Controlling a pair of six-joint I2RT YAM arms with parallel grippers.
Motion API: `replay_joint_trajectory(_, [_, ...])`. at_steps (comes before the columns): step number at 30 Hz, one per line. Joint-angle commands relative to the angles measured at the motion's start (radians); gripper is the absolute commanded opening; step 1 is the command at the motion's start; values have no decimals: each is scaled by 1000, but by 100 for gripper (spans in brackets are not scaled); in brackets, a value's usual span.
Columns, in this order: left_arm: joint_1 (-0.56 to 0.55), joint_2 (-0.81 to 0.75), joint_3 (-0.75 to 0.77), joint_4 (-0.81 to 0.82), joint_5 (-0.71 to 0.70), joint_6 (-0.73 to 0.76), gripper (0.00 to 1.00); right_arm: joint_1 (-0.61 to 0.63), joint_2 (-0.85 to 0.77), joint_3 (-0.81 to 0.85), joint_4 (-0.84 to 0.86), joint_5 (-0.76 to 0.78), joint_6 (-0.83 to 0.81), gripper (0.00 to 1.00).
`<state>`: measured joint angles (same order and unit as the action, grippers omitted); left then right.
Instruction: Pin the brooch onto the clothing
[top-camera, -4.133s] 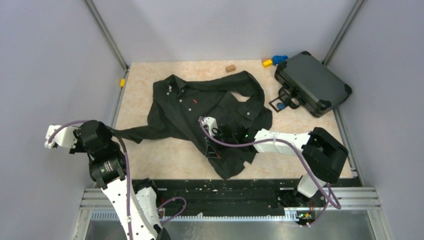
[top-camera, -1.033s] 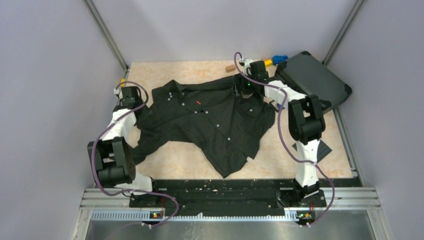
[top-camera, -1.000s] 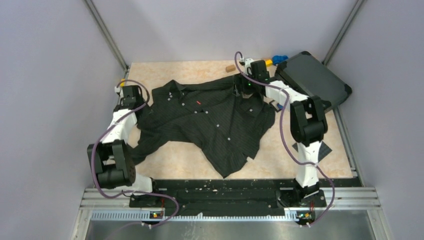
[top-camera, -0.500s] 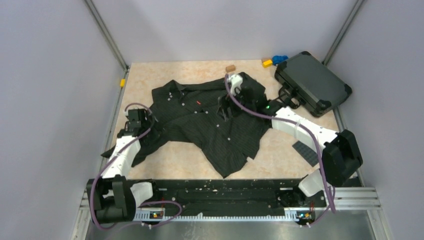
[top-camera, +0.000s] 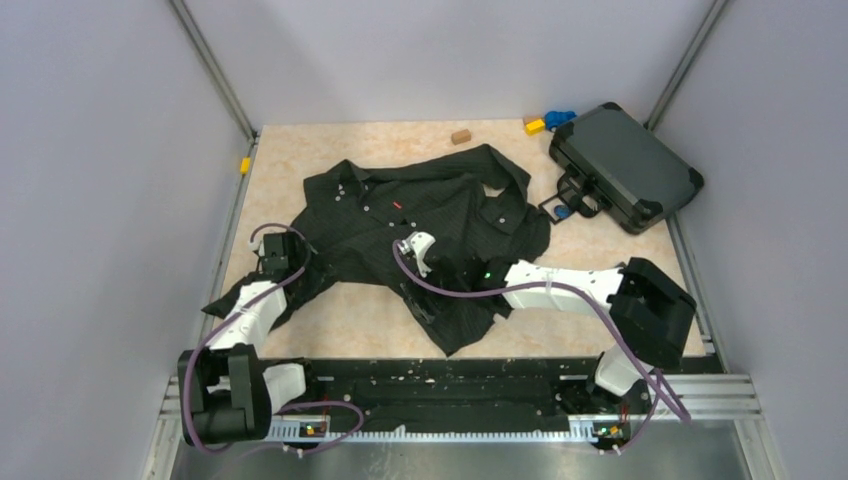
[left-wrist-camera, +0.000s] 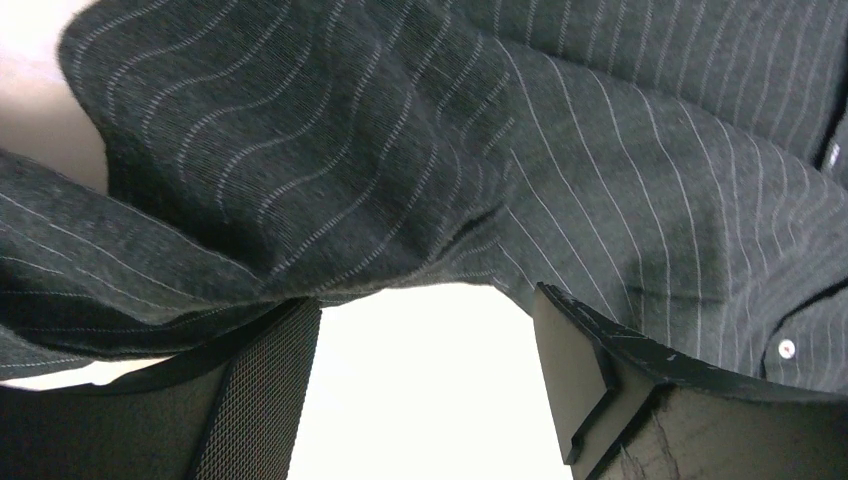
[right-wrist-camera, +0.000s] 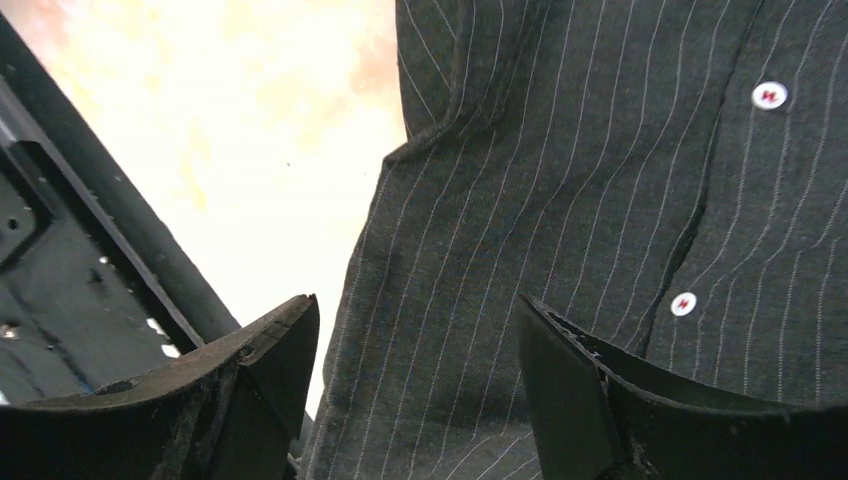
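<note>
Apparently the brooch (top-camera: 563, 211) is the small blue dot at the handle of the case (top-camera: 625, 165). It is off the shirt (top-camera: 440, 215), just past its right edge, toward the far right of the worktop (top-camera: 340, 310). In the overhead view it is too small to tell its face, its pin or which way the pin points, and as a dot it shows no long axis. Neither wrist view has it. A larger blue toy (top-camera: 560, 118) sits further back by the case's far corner and is a different thing.

From the right gripper (top-camera: 422, 300) the brooch lies away to the far right, across the shirt's front. From the left gripper (top-camera: 287, 262) it is further off, with the whole shirt between. The right arm is plainly nearer, so I judge the pick-up to be its job: a reach back and outward toward the case.

Both grippers have their jaws apart and hold nothing. The right one hangs low over the shirt's lower front by its edge, with white buttons (right-wrist-camera: 768, 95) in its view. The left one hovers at a fold of sleeve on the shirt's left side, bare worktop showing between its fingers.

The shirt lies spread, collar toward the far left, hem toward the arms, somewhat creased.
</note>
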<state>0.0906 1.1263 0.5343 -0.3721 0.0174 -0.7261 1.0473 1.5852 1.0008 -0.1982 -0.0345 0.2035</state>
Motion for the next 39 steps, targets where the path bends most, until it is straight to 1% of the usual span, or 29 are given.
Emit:
replay_joint_trajectory(1, [0, 35, -20, 86, -89, -35, 81, 36, 36, -10, 29, 90, 5, 72])
replay_joint_trajectory(6, [0, 98, -23, 115, -88, -36, 75, 71, 81, -3, 36, 124, 8, 71])
replay_joint_trajectory(8, [0, 116, -24, 129, -89, -35, 68, 87, 103, 4, 36, 145, 18, 68])
replay_joint_trajectory(12, [0, 134, -26, 137, -112, -28, 49, 101, 144, 7, 46, 166, 39, 61])
replay_joint_trajectory(14, [1, 144, -25, 137, -124, -22, 41, 107, 161, 12, 36, 181, 44, 53])
replay_joint_trajectory(16, [2, 154, -24, 140, -127, -17, 25, 111, 163, 14, 26, 209, 50, 42])
replay_joint_trajectory(19, [11, 172, -24, 144, -135, -14, 0, 110, 138, 13, 10, 247, 60, 20])
replay_joint_trajectory(20, [17, 173, -23, 144, -136, -13, 0, 110, 125, 16, 0, 261, 63, 10])
replay_joint_trajectory(21, [33, 169, -25, 144, -134, -12, 0, 110, 112, 19, -9, 269, 67, 3])
replay_joint_trajectory(22, [47, 160, -27, 144, -132, -11, 0, 109, 96, 24, -19, 281, 68, 0])
replay_joint_trajectory(26, [112, 112, -25, 129, -124, 14, 0, 109, 38, 47, -70, 325, 60, 0])
replay_joint_trajectory(28, [146, 92, -15, 115, -119, 33, 0, 97, 12, 57, -92, 316, 48, 0])
replay_joint_trajectory(32, [190, 66, 11, 81, -136, 77, 0, 41, -35, 58, -106, 220, 31, 0])
replay_joint_trajectory(35, [195, 55, 27, 60, -157, 103, 0, -18, -43, 53, -100, 136, 7, 0])
replay_joint_trajectory(36, [195, 50, 30, 56, -163, 109, 0, -37, -41, 52, -97, 127, -1, 2])
replay_joint_trajectory(37, [195, 48, 34, 50, -168, 114, 0, -54, -37, 53, -93, 122, -11, 7])
replay_joint_trajectory(39, [195, 41, 40, 41, -180, 122, 0, -88, -27, 53, -99, 134, -28, 18])
